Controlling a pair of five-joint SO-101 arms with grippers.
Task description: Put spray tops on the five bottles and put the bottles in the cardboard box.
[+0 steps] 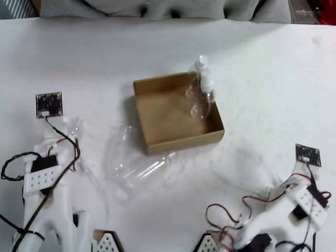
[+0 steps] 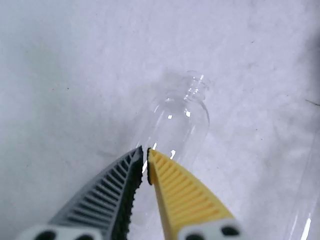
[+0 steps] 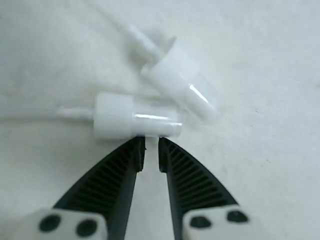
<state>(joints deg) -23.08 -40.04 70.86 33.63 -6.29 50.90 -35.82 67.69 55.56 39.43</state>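
The cardboard box (image 1: 157, 123) stands open in the middle of the table. Two clear bottles with white spray tops lean over its far right wall. Clear bottles without tops (image 1: 134, 167) lie on the table off the box's front left corner. Another topless clear bottle (image 2: 177, 120) lies on its side just beyond my left gripper (image 2: 145, 154), whose grey and yellow fingers are shut with nothing between them. Two white spray tops (image 3: 135, 117) (image 3: 180, 82) lie side by side on the table right ahead of my right gripper (image 3: 151, 145), whose black fingers are slightly apart and hold nothing.
Small dark camera boards sit on the left (image 1: 49, 105) and right (image 1: 308, 155) arms. Both white arms (image 1: 44, 184) (image 1: 294, 202) and their cables sit at the near edge. A grey upholstered edge (image 1: 157, 8) runs along the far side.
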